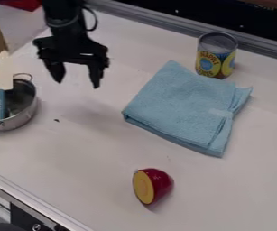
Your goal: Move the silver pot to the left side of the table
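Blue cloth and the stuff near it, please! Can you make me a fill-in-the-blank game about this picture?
The black gripper has ____ fingers.
The spatula is not beside the metal pot but ____ it.
The can stands near the folded cloth, which is coloured ____.
The toy fruit has a yellow flat side, and its shiny round side is ____.

Missing words: two; inside; blue; red.

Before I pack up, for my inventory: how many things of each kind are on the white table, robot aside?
Round silver metal pot: 1
Long cream-and-blue utensil: 1
Yellow-labelled metal can: 1
Folded light-blue cloth: 1
Red half-fruit, yellow cut face: 1
Total: 5
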Robot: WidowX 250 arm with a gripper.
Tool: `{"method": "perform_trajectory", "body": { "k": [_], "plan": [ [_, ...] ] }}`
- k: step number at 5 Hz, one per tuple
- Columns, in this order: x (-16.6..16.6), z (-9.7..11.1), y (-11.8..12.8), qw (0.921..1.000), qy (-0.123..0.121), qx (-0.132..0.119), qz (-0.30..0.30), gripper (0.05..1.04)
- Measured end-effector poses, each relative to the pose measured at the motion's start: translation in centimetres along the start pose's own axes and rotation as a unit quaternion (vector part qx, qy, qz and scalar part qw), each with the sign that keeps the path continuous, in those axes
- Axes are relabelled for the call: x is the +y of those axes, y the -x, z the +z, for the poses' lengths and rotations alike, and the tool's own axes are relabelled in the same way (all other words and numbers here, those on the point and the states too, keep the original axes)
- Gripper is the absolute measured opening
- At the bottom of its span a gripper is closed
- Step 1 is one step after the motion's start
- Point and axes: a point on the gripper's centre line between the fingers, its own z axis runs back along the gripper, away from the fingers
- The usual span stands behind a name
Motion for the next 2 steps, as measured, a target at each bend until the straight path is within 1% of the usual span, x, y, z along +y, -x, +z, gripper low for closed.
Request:
{"method": "perform_trajectory", "body": {
  "k": [1, 2],
  "plan": [
    [-2.3, 0.5, -0.8, 0.9981, 0.031, -0.001, -0.052, 0.999],
    [-5.7, 0.8, -1.6, 0.9923, 0.058, 0.013, -0.108, 0.999]
  ]
}}
